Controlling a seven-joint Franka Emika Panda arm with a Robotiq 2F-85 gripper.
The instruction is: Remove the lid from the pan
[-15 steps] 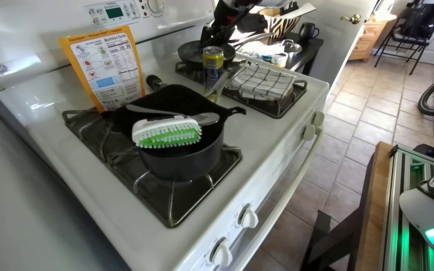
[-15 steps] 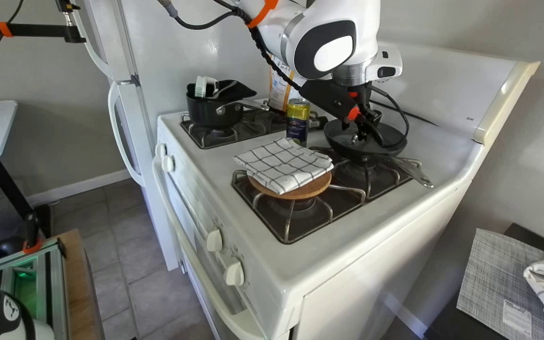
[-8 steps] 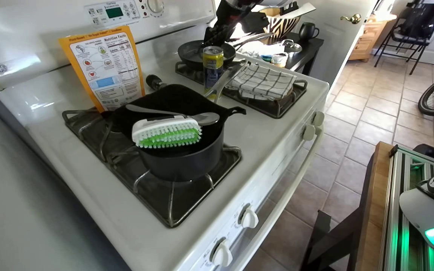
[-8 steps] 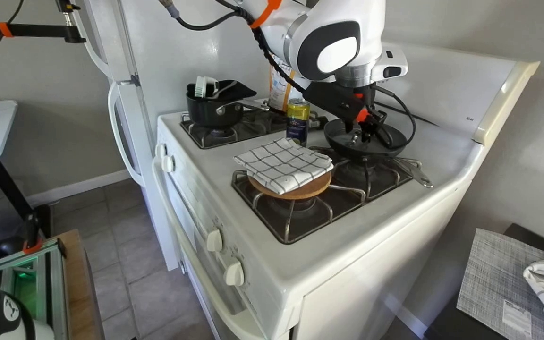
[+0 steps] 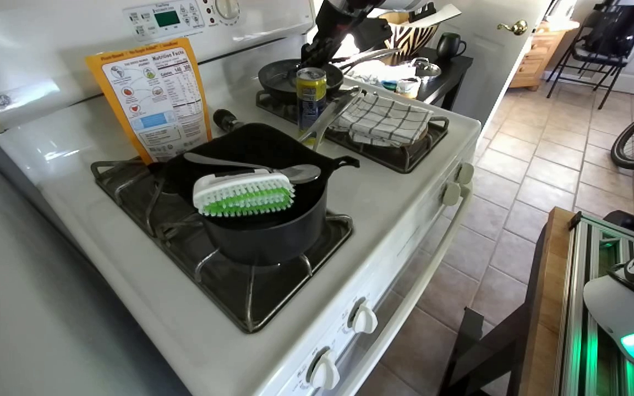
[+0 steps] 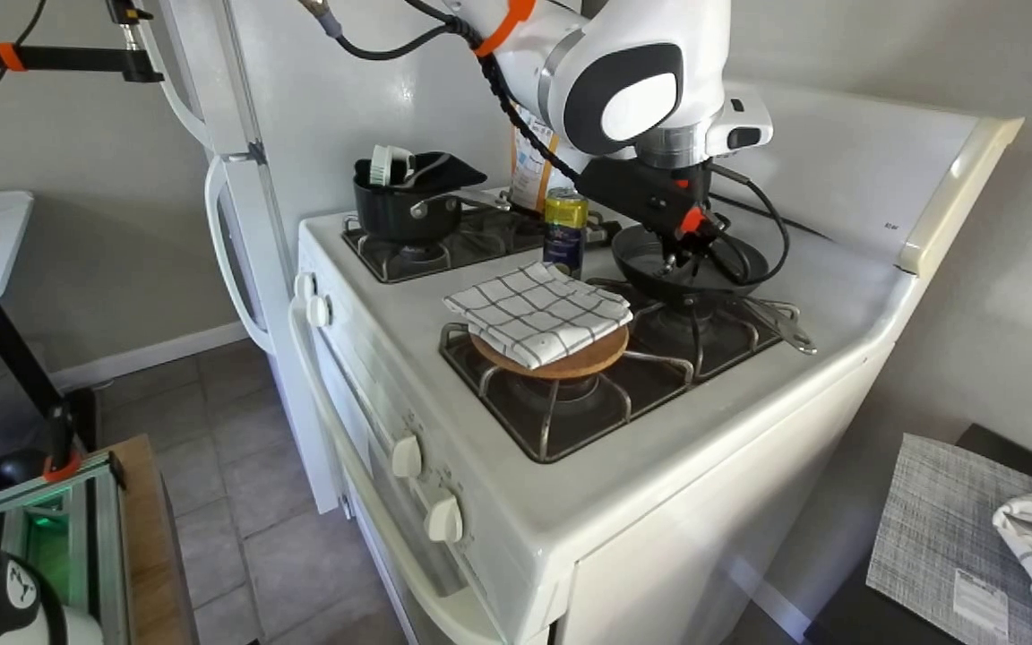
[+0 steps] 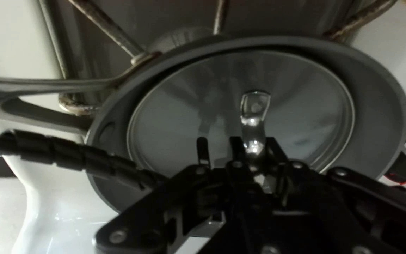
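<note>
The dark round pan (image 7: 375, 106) stands on a back burner, its metal handle (image 6: 780, 324) sticking out over the grate. It shows in both exterior views (image 5: 278, 91) (image 6: 659, 288). The shiny grey lid (image 7: 189, 116) lies flat inside the pan's rim. Its silvery arched handle (image 7: 255, 106) stands up at the lid's middle. My gripper (image 7: 254, 146) points down over the pan (image 6: 682, 255). Its fingers stand close on both sides of the lid's handle and look shut on it. The lower end of the handle is hidden between the fingers.
A yellow-and-blue can (image 6: 565, 231) stands close beside the pan. A checked towel (image 6: 541, 309) lies on a round board in front of it. A black pot (image 5: 270, 239) holds a brush (image 5: 245, 192) and a spoon. An orange bag (image 5: 157, 99) stands behind the pot.
My gripper has hardly moved, and its fingers have drawn together around the lid's handle. The pan has shifted slightly. The other objects look unmoved.
</note>
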